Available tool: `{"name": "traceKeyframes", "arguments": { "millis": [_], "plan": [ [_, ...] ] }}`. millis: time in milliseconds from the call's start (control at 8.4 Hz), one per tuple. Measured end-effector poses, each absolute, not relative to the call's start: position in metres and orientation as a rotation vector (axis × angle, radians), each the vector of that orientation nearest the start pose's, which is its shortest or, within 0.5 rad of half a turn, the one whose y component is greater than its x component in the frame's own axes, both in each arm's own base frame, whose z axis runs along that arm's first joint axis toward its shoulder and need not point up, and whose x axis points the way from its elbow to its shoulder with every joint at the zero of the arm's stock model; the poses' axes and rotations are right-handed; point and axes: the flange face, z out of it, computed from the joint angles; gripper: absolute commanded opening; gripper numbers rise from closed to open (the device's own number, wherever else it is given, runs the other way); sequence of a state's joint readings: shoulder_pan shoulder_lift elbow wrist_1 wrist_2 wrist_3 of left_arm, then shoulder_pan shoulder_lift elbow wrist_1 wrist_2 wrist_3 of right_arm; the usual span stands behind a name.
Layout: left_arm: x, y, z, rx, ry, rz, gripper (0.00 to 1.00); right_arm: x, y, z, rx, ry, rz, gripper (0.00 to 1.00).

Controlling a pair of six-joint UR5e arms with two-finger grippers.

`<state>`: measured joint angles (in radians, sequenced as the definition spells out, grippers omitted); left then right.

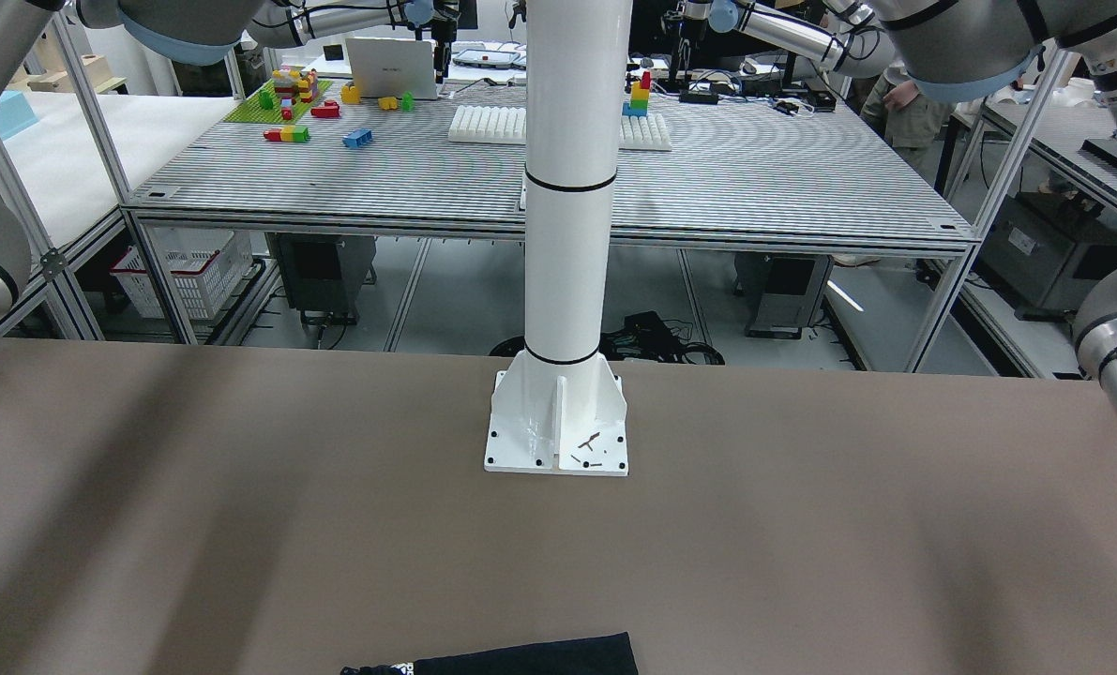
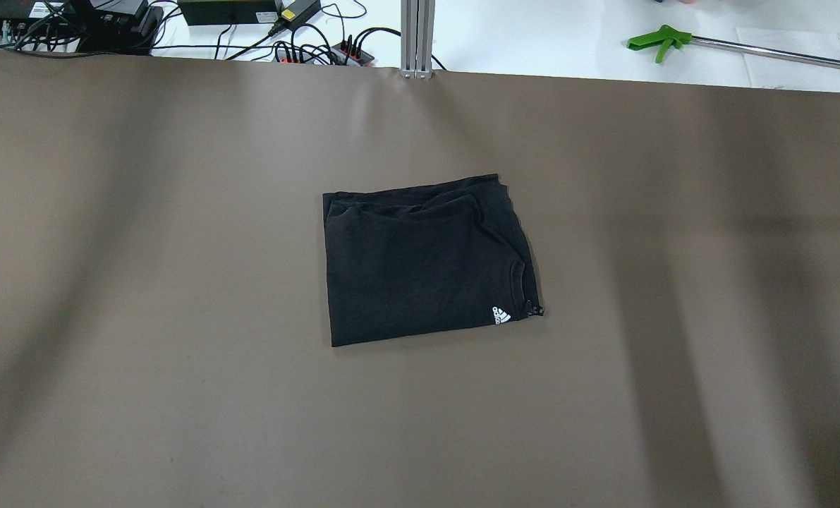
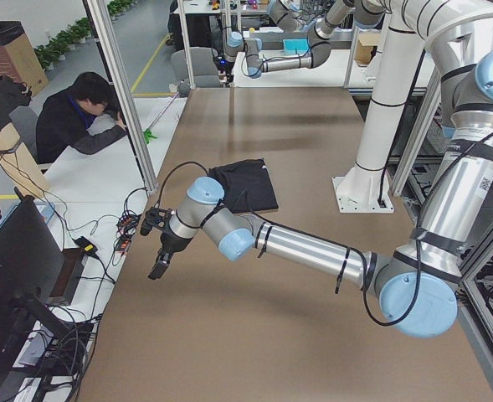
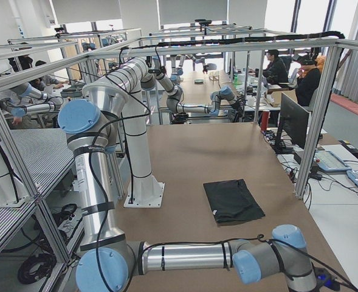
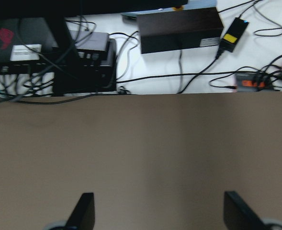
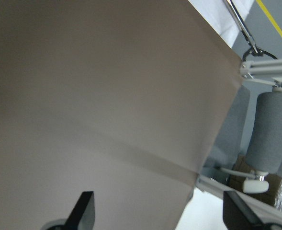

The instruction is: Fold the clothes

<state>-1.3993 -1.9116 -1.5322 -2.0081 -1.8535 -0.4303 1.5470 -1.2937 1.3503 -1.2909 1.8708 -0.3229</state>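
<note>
One black garment (image 2: 420,264) lies folded mid-frame; thin and limp, I judge, best pinched at a hemmed corner. My left pincer (image 5: 157,211) and right pincer (image 6: 157,211) stand wide.

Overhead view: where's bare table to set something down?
Bare table left and right of the folded black garment, and between it and the near edge. Crowded only past the far edge: cables far left, green-handled tool far right.

We note white post (image 1: 567,187) bolted at worktop (image 2: 180,282) robot-side edge; green-handled tool (image 2: 656,44), power strip (image 2: 354,55) beyond far edge; toy bricks (image 1: 291,98) on rear table (image 1: 755,178).
</note>
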Motion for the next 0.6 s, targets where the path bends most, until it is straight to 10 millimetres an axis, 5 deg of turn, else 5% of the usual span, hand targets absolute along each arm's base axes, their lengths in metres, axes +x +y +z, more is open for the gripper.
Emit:
{"name": "traceKeyframes", "arguments": {
  "millis": [238, 595],
  "plan": [
    [-0.025, -0.619, 0.467, 0.602, 0.242, -0.022, 0.95, 0.159, -0.589, 0.649, 0.334, -0.221, -0.381, 0.94],
    [-0.041, -0.570, 0.479, 0.585, 0.149, 0.005, 0.95, 0.181, -0.559, 0.674, 0.308, -0.227, -0.386, 0.94]
  ]
}}
